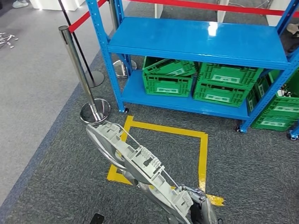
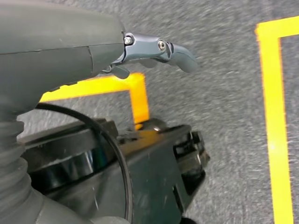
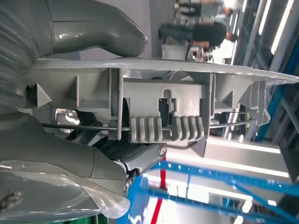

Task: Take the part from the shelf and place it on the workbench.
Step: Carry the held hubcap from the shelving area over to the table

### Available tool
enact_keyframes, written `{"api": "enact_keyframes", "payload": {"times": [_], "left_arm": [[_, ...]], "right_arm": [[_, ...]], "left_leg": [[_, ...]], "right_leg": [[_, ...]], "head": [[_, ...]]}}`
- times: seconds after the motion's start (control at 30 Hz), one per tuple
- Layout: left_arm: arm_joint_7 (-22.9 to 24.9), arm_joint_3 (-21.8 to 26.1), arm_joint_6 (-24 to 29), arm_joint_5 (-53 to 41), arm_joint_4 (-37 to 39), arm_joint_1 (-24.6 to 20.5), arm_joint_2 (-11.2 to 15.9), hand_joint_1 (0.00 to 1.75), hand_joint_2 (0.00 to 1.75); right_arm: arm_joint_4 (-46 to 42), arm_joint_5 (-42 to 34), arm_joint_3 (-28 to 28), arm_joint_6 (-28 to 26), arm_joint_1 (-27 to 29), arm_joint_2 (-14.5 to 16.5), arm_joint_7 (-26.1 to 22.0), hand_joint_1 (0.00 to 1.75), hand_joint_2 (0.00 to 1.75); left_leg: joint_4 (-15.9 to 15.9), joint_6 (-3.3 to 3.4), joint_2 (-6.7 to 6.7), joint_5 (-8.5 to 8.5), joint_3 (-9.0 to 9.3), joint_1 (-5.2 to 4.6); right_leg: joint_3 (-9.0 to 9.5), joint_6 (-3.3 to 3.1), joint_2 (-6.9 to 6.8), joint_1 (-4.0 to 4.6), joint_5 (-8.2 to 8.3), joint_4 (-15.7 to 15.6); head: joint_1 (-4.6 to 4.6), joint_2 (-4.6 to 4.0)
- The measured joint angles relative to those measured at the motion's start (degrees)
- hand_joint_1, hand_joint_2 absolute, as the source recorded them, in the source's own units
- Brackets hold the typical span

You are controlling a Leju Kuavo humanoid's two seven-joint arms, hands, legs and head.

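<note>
A: Right hand [image 1: 197,205] grips the long grey ribbed plastic part [image 1: 135,161] at one end; the rest sticks out over the carpet, off the blue steel shelf [image 1: 197,39].
B: Handling?
A: Looks stiff, light, thin wire along it. I'd hold the thick body.
B: Left hand [image 2: 155,49]?
A: Holds nothing, fingers extended. No worktop visible.

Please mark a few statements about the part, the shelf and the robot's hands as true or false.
1. The right hand holds the grey part. True.
2. The left hand grips the part. False: it holds nothing, fingers out over the carpet.
3. Green crates sit on the blue shelf's lower level. True.
4. The part rests on the shelf's top level. False: it is held above the yellow floor marking.
</note>
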Motion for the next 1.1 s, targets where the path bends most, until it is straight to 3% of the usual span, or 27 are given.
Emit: {"api": "enact_keyframes", "payload": {"times": [0.03, 0.1, 0.17, 0.2, 0.23, 0.27, 0.33, 0.4, 0.47, 0.5, 0.53, 0.57, 0.63, 0.7, 0.77, 0.83, 0.9, 0.97, 1.0, 1.03, 1.1], "left_arm": [[-0.09, -0.01, -0.6, -0.17, 0.0, 0.03, 0.16, 0.0, 1.75], [-0.44, -0.02, -1.26, -0.36, 0.0, 0.06, 0.46, 0.0, 1.75], [-0.98, -0.02, -1.38, -0.2, 0.0, -0.04, 0.56, 0.0, 1.75], [-1.26, -0.02, -1.49, -0.05, 0.0, -0.1, 0.53, 0.0, 1.75], [-1.5, -0.01, -1.67, 0.08, 0.0, -0.1, 0.5, 0.0, 1.75], [-1.7, 0.01, -1.83, 0.2, 0.0, -0.04, 0.44, 0.0, 1.75], [-1.96, 0.03, -1.98, 0.32, 0.0, 0.08, 0.37, 0.0, 1.75], [-2.09, 0.03, -2.32, 0.32, 0.0, 0.02, 0.27, 0.0, 1.75], [-2.2, 0.04, -3.08, 0.24, 0.01, 0.01, 0.33, 0.0, 1.75], [-2.27, 0.04, -3.47, 0.25, 0.01, 0.1, 0.46, 0.0, 1.75], [-2.37, 0.05, -3.77, 0.37, 0.01, 0.21, 0.63, 0.0, 1.75], [-2.49, 0.07, -3.95, 0.52, 0.01, 0.31, 0.81, 0.0, 1.75], [-2.77, 0.12, -4.05, 0.92, 0.0, 0.38, 1.11, 0.0, 1.75], [-2.99, 0.28, -3.8, 1.47, 0.0, 0.39, 1.31, 0.0, 1.75], [-3.07, 0.71, -3.41, 2.07, 0.0, 0.58, 1.45, 0.0, 1.75], [-3.06, 1.22, -3.2, 2.37, 0.0, 0.79, 1.51, 0.0, 1.75], [-3.06, 1.52, -3.11, 2.43, 0.0, 0.79, 1.55, 0.0, 1.75], [-3.06, 1.66, -2.93, 2.53, 0.0, 0.8, 1.58, 0.0, 1.75], [-3.04, 1.75, -2.58, 2.72, 0.0, 0.88, 1.55, 0.0, 1.75], [-2.93, 1.89, -2.06, 2.91, 0.0, 0.97, 1.46, 0.0, 1.75], [-2.55, 2.34, -0.91, 3.24, 0.0, 1.06, 1.14, 0.0, 1.75]], "right_arm": [[0.08, 0.03, 0.1, -0.28, -0.02, -0.02, 0.01, 1.75, 1.75], [0.17, -0.02, 0.35, -0.88, -0.1, -0.1, 0.01, 1.75, 1.75], [0.18, -0.28, 0.64, -1.37, -0.22, -0.25, 0.01, 1.75, 1.75], [0.18, -0.51, 0.81, -1.57, -0.38, -0.35, 0.01, 1.75, 1.75], [0.17, -0.74, 0.96, -1.72, -0.6, -0.46, 0.01, 1.75, 1.75], [0.17, -0.93, 1.08, -1.84, -0.85, -0.61, 0.01, 1.75, 1.75], [0.16, -1.09, 1.24, -1.92, -1.2, -0.93, -0.02, 1.75, 1.75], [0.16, -1.14, 1.45, -1.93, -1.3, -1.27, -0.03, 1.75, 1.75], [0.25, -1.14, 1.76, -1.92, -1.35, -1.58, 0.0, 1.75, 1.75], [0.29, -1.11, 1.92, -1.89, -1.43, -1.69, 0.02, 1.75, 1.75], [0.34, -1.1, 2.12, -1.86, -1.54, -1.77, 0.03, 1.75, 1.75], [0.36, -1.1, 2.31, -1.78, -1.72, -1.8, 0.03, 1.75, 1.75], [0.44, -1.1, 2.67, -1.42, -2.4, -1.81, 0.02, 1.75, 1.75], [0.6, -1.02, 3.0, -0.69, -3.33, -1.81, 0.01, 1.75, 1.75], [0.79, -0.78, 3.31, 0.03, -4.2, -1.81, 0.01, 1.75, 1.75], [0.95, -0.61, 3.52, 0.35, -4.82, -1.78, 0.01, 1.75, 1.75], [1.04, -0.59, 3.67, 0.42, -5.07, -1.74, -0.01, 1.75, 1.75], [1.21, -0.53, 3.81, 0.41, -5.17, -1.73, -0.01, 1.75, 1.75], [1.33, -0.4, 3.87, 0.44, -5.26, -1.73, 0.01, 1.75, 1.75], [1.44, -0.26, 3.93, 0.49, -5.4, -1.73, 0.01, 1.75, 1.75], [1.56, -0.01, 4.01, 0.67, -5.76, -1.73, 0.01, 1.75, 1.75]], "left_leg": [[-0.64, 0.05, 0.2, 1.58, 1.47, 0.02], [-7.3, 0.69, 1.76, 4.18, 6.93, -0.18], [-15.48, 1.7, 4.09, 3.69, 12.23, -0.77], [-17.85, 2.1, 4.71, 3.01, 13.44, -1.06], [-18.93, 2.41, 4.53, 2.77, 13.61, -1.26], [-19.35, 2.75, 4.02, 3.03, 13.36, -1.18], [-19.76, 3.51, 3.0, 4.01, 12.64, -0.97], [-19.7, 4.11, 1.93, 4.94, 11.62, -0.98], [-19.26, 4.34, 0.72, 5.64, 10.35, -1.21], [-18.99, 4.32, 0.04, 5.93, 9.77, -1.29], [-18.67, 4.26, -0.65, 6.15, 9.25, -1.32], [-18.27, 4.18, -1.38, 6.31, 8.78, -1.32], [-17.19, 3.91, -2.69, 6.44, 7.8, -1.36], [-16.39, 3.31, -3.78, 6.67, 6.78, -1.29], [-16.16, 2.51, -4.8, 7.11, 6.05, -1.11], [-14.72, 1.77, -3.63, 6.18, 5.14, -1.11], [-9.33, 1.04, -1.14, 2.89, 2.71, -0.97], [-2.2, 0.41, -0.16, -0.23, -0.27, -0.53], [-0.51, 0.21, 0.01, -0.51, -0.81, -0.32], [-0.96, 0.08, 0.19, 0.24, -0.31, -0.13], [-7.52, 0.13, 1.28, 3.79, 3.41, 0.04]], "right_leg": [[-0.61, 0.08, -0.72, 0.06, 0.51, 0.12], [-1.69, 0.32, -1.94, 0.21, 1.41, 0.3], [-2.19, 0.8, -3.07, 0.33, 2.14, 0.38], [-2.32, 1.12, -3.73, 0.33, 2.49, 0.38], [-2.37, 1.47, -4.38, 0.32, 2.84, 0.35], [-2.54, 1.83, -4.62, 0.21, 2.98, 0.37], [-3.4, 2.49, -2.33, -0.01, 1.49, 1.89], [-5.8, 2.87, 1.31, -0.15, -2.79, 7.99], [-8.12, 2.96, 2.58, -0.15, -6.25, 15.03], [-8.11, 2.95, 2.71, -0.14, -6.47, 16.18], [-6.9, 2.89, 2.8, -0.14, -5.62, 14.96], [-4.66, 2.77, 3.15, -0.17, -4.07, 11.74], [-0.04, 2.48, 5.58, -0.37, -2.11, 4.08], [1.81, 2.17, 7.29, -0.39, -2.06, 0.92], [1.86, 1.66, 6.28, -0.34, -1.68, 0.86], [1.8, 1.01, 4.78, -0.54, -1.16, 0.56], [1.7, 0.7, 3.1, -0.61, -0.93, 0.39], [1.5, 0.67, 1.37, -0.56, -0.91, 0.41], [1.44, 0.67, 0.54, -0.56, -0.91, 0.42], [1.43, 0.7, -0.21, -0.57, -0.92, 0.43], [1.6, 0.89, -1.47, -0.6, -0.99, 0.43]], "head": [[-0.01, 0.0], [-0.02, 0.0], [0.02, -0.01], [0.02, -0.01], [0.02, -0.01], [0.02, 0.0], [0.13, 0.0], [0.25, 0.0], [0.26, 0.0], [0.25, -0.01], [0.25, -0.01], [0.26, -0.01], [0.23, 0.0], [0.21, 0.0], [0.25, 0.0], [-0.04, 0.0], [-0.46, -0.01], [-0.61, -0.01], [-0.62, -0.01], [-0.62, 0.0], [-0.62, 0.0]]}}
